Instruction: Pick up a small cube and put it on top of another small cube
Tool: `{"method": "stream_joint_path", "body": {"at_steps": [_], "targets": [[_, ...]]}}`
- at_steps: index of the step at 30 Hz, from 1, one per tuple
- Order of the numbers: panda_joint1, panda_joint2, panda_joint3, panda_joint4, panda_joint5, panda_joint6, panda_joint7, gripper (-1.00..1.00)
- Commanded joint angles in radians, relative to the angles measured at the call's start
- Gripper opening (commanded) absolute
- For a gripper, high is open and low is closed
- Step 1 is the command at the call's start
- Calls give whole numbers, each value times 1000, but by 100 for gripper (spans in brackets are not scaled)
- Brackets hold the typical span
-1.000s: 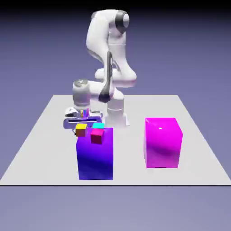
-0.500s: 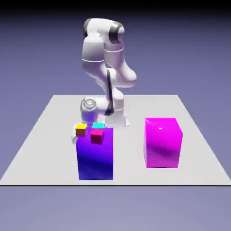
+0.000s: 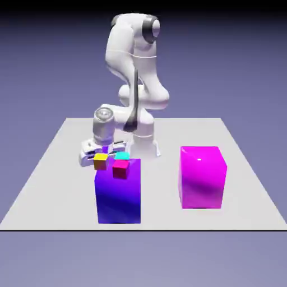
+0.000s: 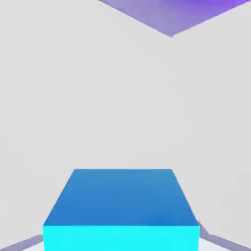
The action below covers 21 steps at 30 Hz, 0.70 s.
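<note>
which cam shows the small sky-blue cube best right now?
The hand view: the small sky-blue cube fills its bottom edge, large, with top and front faces clear. The exterior view does not clearly show it; the gripper sits low behind the large blue-purple block, where the cube would be hidden.

Setting: rendered simulation, no real room | evidence: plain blue-violet backdrop [image 3: 246, 67]; flat grey table [image 3: 50, 179] without texture; white arm [image 3: 134, 61] stood on it, in from the back edge; blocks were uniform saturated solids: large blue-purple block [image 3: 118, 193]; magenta block [image 3: 202, 176]
</note>
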Motion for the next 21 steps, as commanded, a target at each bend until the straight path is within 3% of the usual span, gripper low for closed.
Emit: {"method": "stream_joint_path", "body": {"at_steps": [1, 10, 21], "targets": [[18, -9, -5, 36, 1, -43, -25, -100], [255, -90, -53, 363, 26, -431, -261, -100], [651, -204, -225, 435, 142, -546, -308, -100]]}}
